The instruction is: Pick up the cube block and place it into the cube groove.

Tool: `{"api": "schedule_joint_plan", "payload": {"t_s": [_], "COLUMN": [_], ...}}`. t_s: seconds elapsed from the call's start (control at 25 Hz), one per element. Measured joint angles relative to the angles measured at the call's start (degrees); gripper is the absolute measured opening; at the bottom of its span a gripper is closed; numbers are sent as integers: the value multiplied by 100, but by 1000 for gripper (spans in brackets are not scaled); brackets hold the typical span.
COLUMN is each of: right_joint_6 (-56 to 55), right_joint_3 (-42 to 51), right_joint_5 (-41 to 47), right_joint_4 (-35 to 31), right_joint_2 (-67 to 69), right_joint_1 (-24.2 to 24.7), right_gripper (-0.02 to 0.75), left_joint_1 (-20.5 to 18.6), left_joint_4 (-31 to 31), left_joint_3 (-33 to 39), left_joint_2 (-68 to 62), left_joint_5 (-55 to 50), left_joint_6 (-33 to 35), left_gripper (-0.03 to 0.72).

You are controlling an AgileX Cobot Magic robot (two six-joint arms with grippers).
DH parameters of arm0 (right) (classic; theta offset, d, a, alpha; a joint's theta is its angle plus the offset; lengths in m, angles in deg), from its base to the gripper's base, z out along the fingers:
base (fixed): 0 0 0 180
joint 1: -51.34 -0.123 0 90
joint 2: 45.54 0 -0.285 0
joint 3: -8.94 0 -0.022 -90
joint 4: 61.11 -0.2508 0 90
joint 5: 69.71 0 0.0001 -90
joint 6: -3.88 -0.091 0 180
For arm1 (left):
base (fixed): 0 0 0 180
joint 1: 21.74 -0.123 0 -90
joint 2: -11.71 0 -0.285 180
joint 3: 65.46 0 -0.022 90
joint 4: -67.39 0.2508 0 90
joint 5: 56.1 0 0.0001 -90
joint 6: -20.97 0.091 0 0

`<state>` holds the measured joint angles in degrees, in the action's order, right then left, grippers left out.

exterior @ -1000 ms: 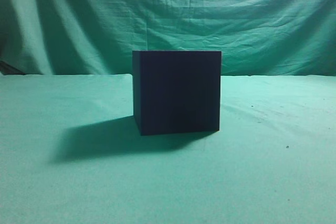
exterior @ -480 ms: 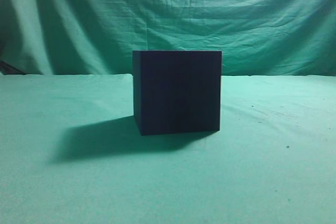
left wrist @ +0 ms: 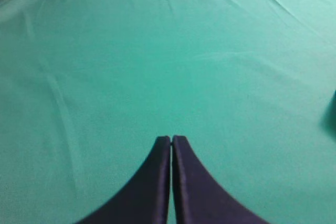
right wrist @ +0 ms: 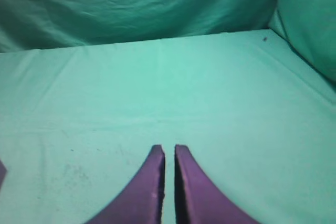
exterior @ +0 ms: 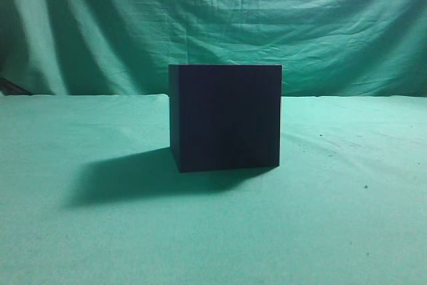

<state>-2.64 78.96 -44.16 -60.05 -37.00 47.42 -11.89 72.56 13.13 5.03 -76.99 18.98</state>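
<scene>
Both claws are hanging over bare green cloth point(left wrist: 105, 77) with fingers together and gripping nothing, the left gripper point(left wrist: 171, 139) and right gripper point(right wrist: 169, 148) alike, while the big dark box point(exterior: 225, 117) is sitting mid-table, its groove and the cube block unseen.

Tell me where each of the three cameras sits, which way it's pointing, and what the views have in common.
Exterior: at table height, facing the large dark box and green backdrop; no robot part shows.
Left wrist: above the green cloth, angled down; the left gripper is shut, empty.
Right wrist: low over the cloth, facing the backdrop; the right gripper is nearly shut, empty.
Shared: all show the green cloth; the cube block appears clearly in none.
</scene>
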Motion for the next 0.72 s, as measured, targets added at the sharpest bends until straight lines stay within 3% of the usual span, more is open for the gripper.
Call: {"api": "schedule_joint_plan", "payload": {"t_s": [0.36, 0.72], "right_joint_6": [11, 80], "right_joint_3": [836, 870], "right_joint_5": [-105, -258], "right_joint_4": [-15, -15], "right_joint_2": [-135, -135], "right_joint_1": [179, 179], "right_gripper": [0, 0], "left_joint_1": [0, 0], "left_joint_4": [0, 0], "left_joint_3": [0, 0], "left_joint_2": [0, 0], "left_joint_5": [0, 0], "left_joint_6": [0, 0], "left_gripper": [0, 0]}}
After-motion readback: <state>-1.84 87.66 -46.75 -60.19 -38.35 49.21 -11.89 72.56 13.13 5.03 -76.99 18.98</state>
